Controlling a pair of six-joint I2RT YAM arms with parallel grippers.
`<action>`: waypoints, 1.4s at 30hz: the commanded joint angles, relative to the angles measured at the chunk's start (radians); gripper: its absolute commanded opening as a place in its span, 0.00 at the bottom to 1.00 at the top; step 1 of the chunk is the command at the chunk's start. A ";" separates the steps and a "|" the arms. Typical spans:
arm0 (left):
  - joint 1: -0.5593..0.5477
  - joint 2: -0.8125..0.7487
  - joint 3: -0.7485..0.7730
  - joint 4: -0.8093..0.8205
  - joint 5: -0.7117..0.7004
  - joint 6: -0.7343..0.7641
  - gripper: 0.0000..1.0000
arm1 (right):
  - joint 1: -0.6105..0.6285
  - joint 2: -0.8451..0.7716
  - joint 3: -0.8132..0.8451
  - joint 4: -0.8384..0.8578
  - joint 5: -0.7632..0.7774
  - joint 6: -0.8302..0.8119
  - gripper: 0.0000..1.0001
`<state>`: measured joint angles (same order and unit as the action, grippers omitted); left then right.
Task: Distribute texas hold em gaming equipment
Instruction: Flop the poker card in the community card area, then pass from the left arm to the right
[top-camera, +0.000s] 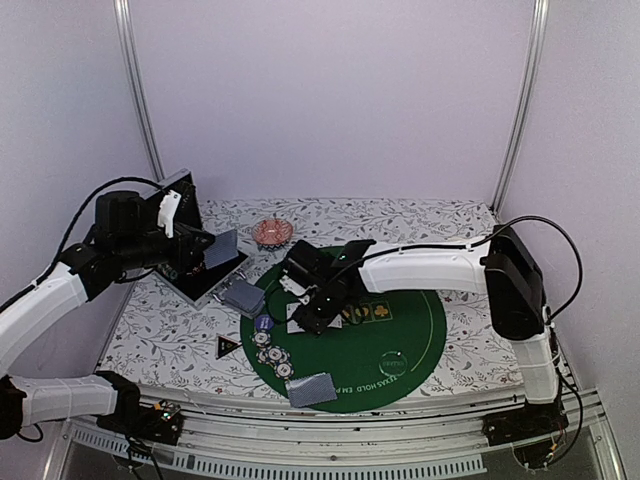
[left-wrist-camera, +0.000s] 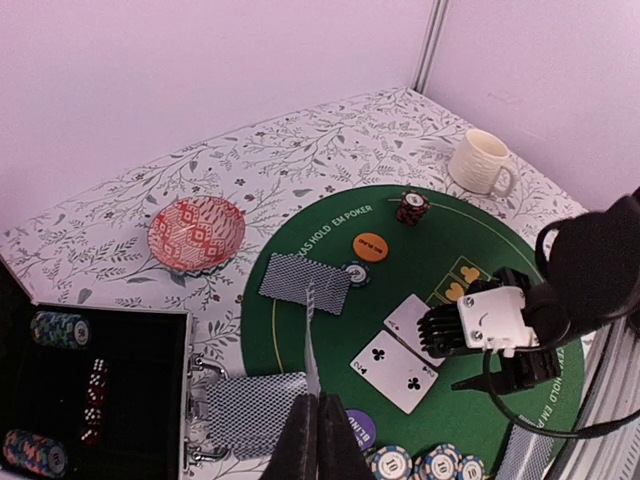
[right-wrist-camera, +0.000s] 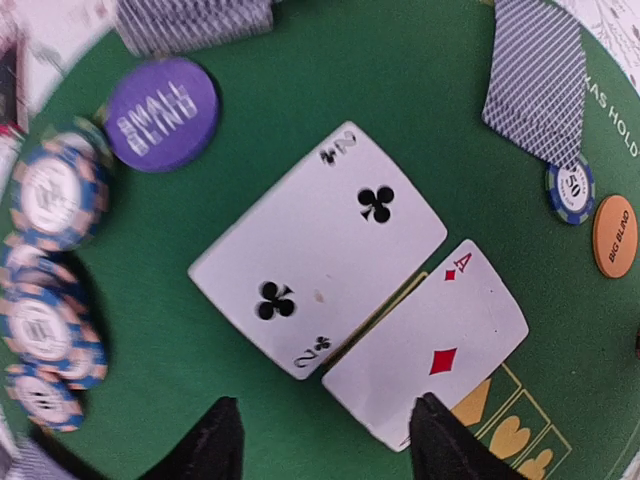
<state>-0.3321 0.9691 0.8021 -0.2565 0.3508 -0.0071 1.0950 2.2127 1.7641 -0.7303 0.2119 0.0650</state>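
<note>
My left gripper (left-wrist-camera: 320, 405) is shut on a grey-blue-backed playing card (left-wrist-camera: 311, 335), seen edge-on and held above the table near the deck (left-wrist-camera: 250, 410). My right gripper (right-wrist-camera: 328, 432) stands open just over the green mat (top-camera: 400, 340), with nothing between its fingers. The two of clubs (right-wrist-camera: 320, 250) and the ace of diamonds (right-wrist-camera: 430, 345) lie face up side by side below it. A purple small blind button (right-wrist-camera: 162, 112) and several blue chips (right-wrist-camera: 45, 320) lie to their left. An orange big blind button (right-wrist-camera: 614, 235) and a face-down pair (right-wrist-camera: 540, 75) lie further off.
An open black case (left-wrist-camera: 150, 390) holding chips sits at the left. A pink patterned dish (left-wrist-camera: 197, 232) is behind the mat and a cream mug (left-wrist-camera: 483, 161) is at the far right. A dark chip stack (left-wrist-camera: 411, 207) and another face-down pair (top-camera: 312, 388) rest on the mat.
</note>
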 joint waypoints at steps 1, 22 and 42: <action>0.004 -0.003 -0.021 0.066 0.188 0.013 0.00 | -0.016 -0.227 0.017 0.145 -0.207 -0.047 0.69; -0.133 -0.079 -0.055 0.215 0.673 0.019 0.00 | -0.107 -0.413 -0.237 0.758 -0.898 -0.024 0.64; -0.133 -0.078 -0.058 0.208 0.652 0.022 0.00 | -0.107 -0.540 -0.413 0.874 -0.994 -0.017 0.85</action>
<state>-0.4561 0.8906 0.7525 -0.0643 1.0012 0.0074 0.9752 1.6749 1.3731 0.0986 -0.7673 0.0380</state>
